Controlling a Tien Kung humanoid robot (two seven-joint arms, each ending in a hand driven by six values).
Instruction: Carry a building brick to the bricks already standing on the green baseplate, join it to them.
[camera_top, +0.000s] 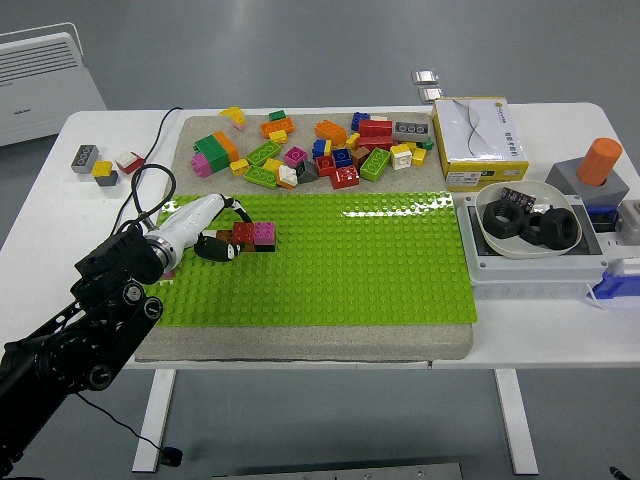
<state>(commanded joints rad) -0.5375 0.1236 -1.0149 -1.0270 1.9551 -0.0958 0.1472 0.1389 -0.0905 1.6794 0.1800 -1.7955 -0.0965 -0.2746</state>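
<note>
- The left hand (208, 236) sits left of centre in the frame, its white back toward the camera and its dark fingers (217, 247) curled down beside the small brick stack; whether they are clamped on a brick cannot be told from this view.
- The brick stack (254, 236), a dark red brick with a pink one on its right, stands on the green baseplate (340, 262) near the plate's upper left corner, touching or just beside the fingertips.
- The black left arm (85, 330) comes up from the lower left corner of the frame.
- The loose bricks (315, 148) lie in a mixed heap along the grey mat above the baseplate, well apart from the hand.
- A yellow-and-white box (479, 143) stands at the upper right of the worktop (590, 345).
- Right of the baseplate, a white bowl (527, 225) holding black rings rests on a grey case.
- An orange cylinder (599, 161) stands on a grey block at the right edge.
- Three small bricks (100, 164) lie apart at the worktop's upper left.
</note>
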